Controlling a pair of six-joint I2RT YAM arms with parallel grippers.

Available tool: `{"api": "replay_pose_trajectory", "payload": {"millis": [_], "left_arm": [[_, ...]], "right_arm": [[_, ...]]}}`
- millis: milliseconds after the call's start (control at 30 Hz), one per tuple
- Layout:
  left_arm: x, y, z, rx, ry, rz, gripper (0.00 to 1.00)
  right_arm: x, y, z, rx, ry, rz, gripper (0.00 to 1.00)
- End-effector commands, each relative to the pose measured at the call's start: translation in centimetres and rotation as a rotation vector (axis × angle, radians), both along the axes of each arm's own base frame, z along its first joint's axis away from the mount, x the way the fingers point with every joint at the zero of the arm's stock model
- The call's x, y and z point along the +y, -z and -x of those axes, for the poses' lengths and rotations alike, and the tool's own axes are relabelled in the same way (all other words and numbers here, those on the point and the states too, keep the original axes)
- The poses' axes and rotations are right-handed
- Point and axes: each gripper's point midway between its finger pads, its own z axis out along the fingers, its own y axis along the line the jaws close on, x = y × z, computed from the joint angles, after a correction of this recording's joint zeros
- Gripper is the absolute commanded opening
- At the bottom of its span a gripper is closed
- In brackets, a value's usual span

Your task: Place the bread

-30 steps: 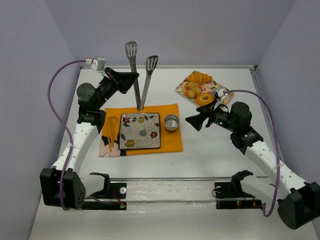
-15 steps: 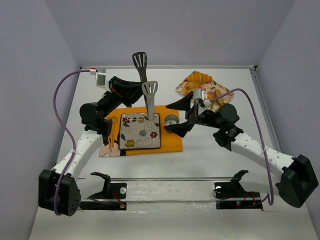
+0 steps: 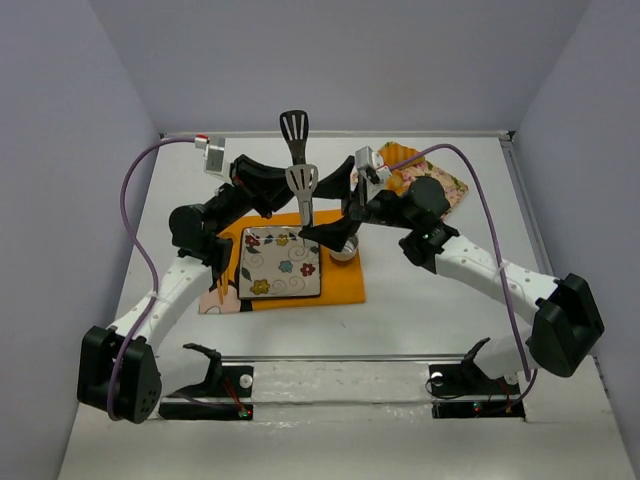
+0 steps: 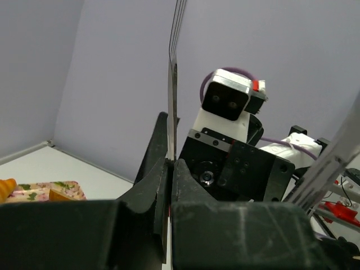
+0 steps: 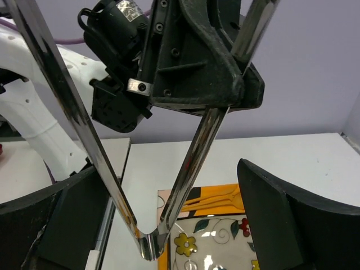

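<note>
- From overhead, both arms meet above the orange mat (image 3: 345, 285). My left gripper (image 3: 288, 195) is clamped on the tongs (image 3: 302, 180) and holds them upright.
- My right gripper (image 3: 322, 208) gapes wide, one finger on either side of the tongs' stems.
- Only my right wrist view shows the tongs' hinge, low over the flowered plate (image 5: 216, 242).
- Only my left wrist view shows my fingers (image 4: 147, 185) pinching one thin blade.
- I can pick out only part of the bread, and it looks golden-orange. My right arm hides most of the floral tray (image 3: 448, 186).
</note>
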Motion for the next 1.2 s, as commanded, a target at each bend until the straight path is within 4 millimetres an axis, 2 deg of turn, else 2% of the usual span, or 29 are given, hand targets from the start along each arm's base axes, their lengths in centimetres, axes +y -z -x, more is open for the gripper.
{"api": "replay_pose_trajectory", "payload": {"millis": [0, 100, 333, 567, 867, 1033, 1167], "left_arm": [[0.7, -3.7, 3.2, -0.219, 0.0, 0.059, 0.06], [0.4, -3.6, 3.4, -0.218, 0.006, 0.063, 0.06], [0.3, -2.8, 2.3, -0.191, -0.034, 0.062, 0.06], [0.3, -2.8, 1.6, -0.179, -0.054, 0.062, 0.06], [0.0, -2.3, 1.4, -0.158, -0.043, 0.051, 0.06], [0.0, -2.2, 1.4, -0.157, -0.046, 0.047, 0.06], [-0.1, -2.1, 0.8, -0.132, -0.058, 0.034, 0.06]], "right_arm": [[1.1, -1.8, -0.5, 0.044, -0.004, -0.021, 1.0], [1.9, -1.9, -0.7, 0.065, -0.022, -0.023, 1.0], [2.4, -3.1, 0.1, 0.09, -0.082, -0.056, 1.0], [2.0, -3.5, -0.6, 0.112, -0.027, -0.09, 0.98], [1.2, -5.2, -1.0, 0.07, 0.032, -0.132, 0.98], [1.2, -5.5, -0.7, 0.057, 0.024, -0.133, 0.88], [1.1, -5.6, -0.7, 0.052, 0.026, -0.139, 0.75]]}}
